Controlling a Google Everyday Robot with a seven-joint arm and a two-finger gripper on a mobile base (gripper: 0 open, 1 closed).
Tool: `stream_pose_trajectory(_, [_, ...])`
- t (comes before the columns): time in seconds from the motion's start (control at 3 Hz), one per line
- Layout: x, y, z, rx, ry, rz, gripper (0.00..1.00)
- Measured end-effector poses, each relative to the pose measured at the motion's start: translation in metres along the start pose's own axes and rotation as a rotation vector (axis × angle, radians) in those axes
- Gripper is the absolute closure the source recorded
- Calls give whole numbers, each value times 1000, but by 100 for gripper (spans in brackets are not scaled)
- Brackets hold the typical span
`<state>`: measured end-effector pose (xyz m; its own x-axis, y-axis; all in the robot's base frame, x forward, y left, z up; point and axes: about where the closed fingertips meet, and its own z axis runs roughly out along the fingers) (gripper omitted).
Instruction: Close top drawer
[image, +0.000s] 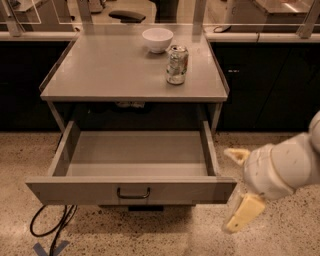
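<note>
**While the top drawer stands pulled out, the gripper hangs spread at its right front corner**

Although the top drawer (75, 190) belongs under the grey table (100, 75), it is drawn far out toward the camera, so its grey inner floor and both side walls are in plain view. Its long flat front panel faces the camera low in the picture, with the small dark handle (133, 193) at the centre of that panel.

At the lower right, the gripper (231, 191) sits at the end of a pale, rounded arm (282, 170) that comes in from the right edge. Its two yellowish fingers are spread wide apart. The upper finger (237, 154) lies just beside the drawer's right wall, near the front. The lower finger (244, 212) points down and left, below the right end of the front panel and over the speckled floor (150, 232). Nothing is held between them. The right front corner of the drawer lies between the two fingers as seen from this view, but whether either finger touches the metal I cannot tell.

On the table top, a white bowl (157, 39) stands toward the back. A drink can (177, 64) stands upright near it, closer to the front and right. A dark cable (49, 226) loops on the floor below the drawer's left end.
</note>
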<state>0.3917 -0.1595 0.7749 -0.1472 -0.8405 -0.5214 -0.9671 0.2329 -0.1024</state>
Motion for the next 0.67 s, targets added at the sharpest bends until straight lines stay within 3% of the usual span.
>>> stream_pose_trajectory(0.33, [22,51,96,-133,-112,53,0])
stream_pose_trajectory(0.67, [37,102,163,-273,-197,104,0])
